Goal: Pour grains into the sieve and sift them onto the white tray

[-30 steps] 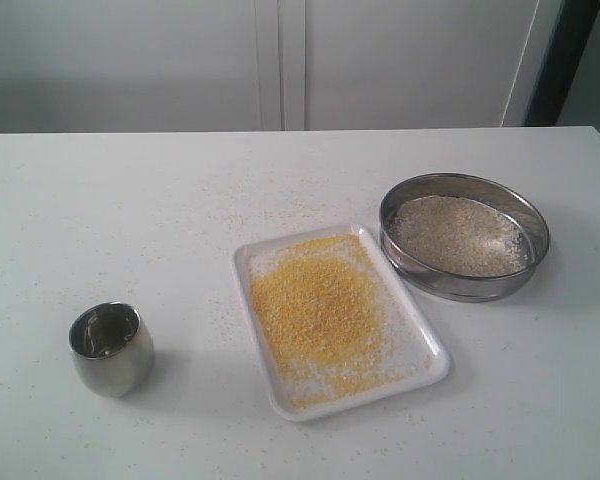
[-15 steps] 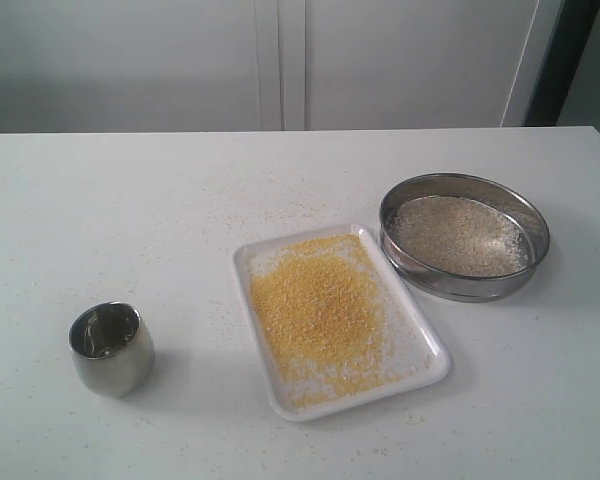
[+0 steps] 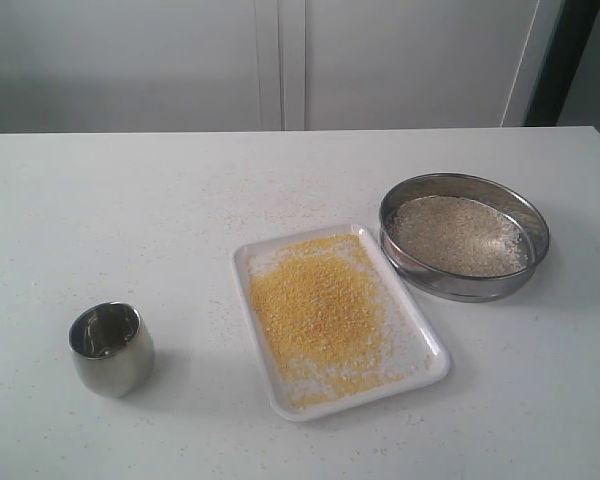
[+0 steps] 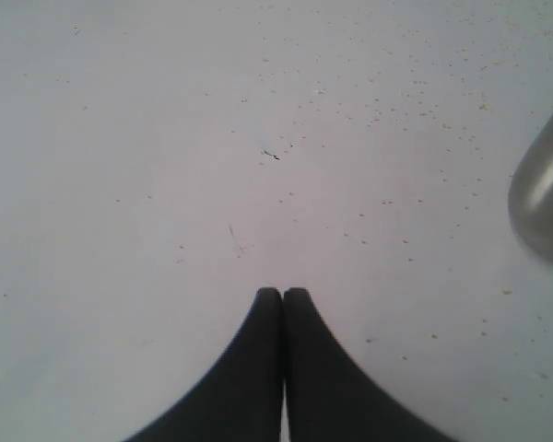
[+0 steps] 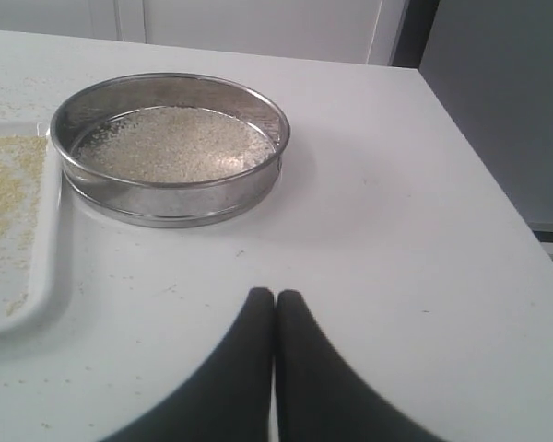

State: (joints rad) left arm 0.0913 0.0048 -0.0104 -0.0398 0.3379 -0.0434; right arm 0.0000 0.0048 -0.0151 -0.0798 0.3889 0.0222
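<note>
The white tray [image 3: 435, 357] lies mid-table with a heap of fine yellow grains [image 3: 318, 304] on it; its rim [image 5: 46, 267] also shows in the right wrist view. Right of it stands the steel sieve [image 3: 464, 190] holding pale whitish grains [image 3: 458, 235], seen too in the right wrist view as the sieve [image 5: 170, 193] with pale grains [image 5: 175, 143]. My left gripper [image 4: 283, 293] is shut and empty over bare table. My right gripper [image 5: 275, 295] is shut and empty, short of the sieve. Neither arm appears in the exterior view.
A small rounded steel cup [image 3: 111, 349] stands upright at the front left, its side [image 4: 544, 207] at the edge of the left wrist view. Stray grains dot the white table [image 3: 160, 220]. The table's right edge [image 5: 498, 221] drops off beside the sieve.
</note>
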